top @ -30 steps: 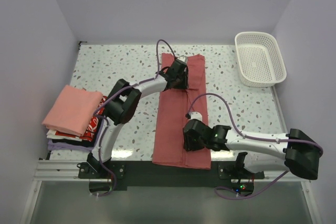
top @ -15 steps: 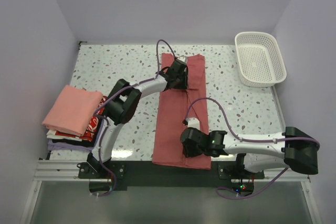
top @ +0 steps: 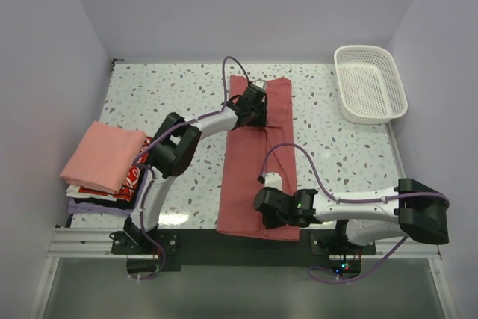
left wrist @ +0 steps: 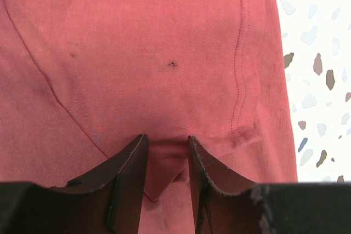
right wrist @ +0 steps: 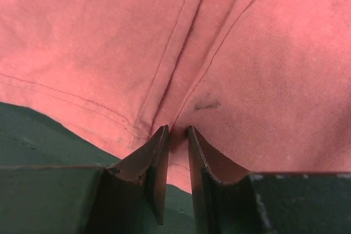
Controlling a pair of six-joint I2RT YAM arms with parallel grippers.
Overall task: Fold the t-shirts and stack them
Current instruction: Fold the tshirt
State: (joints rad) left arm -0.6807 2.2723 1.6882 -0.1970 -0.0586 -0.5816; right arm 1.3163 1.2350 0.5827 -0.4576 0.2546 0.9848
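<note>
Down the middle of the table (top: pixel 336 147), far edge to near edge, the red t-shirt (top: pixel 254 169) is lying in a long strip, and the folded t-shirts (top: pixel 104 156) are sitting at the left edge. My left gripper (left wrist: pixel 167 145) is part open over the cloth near the far end, and my right gripper (right wrist: pixel 176 134) is still closing on the cloth at the near edge. I think I should be closing it gently and evenly, so nothing is slipping out.

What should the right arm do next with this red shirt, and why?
Probably finish closing on the cloth at the near edge, then let go of it there: the red t-shirt lies in a long strip, and the right gripper is low at its near end.
</note>
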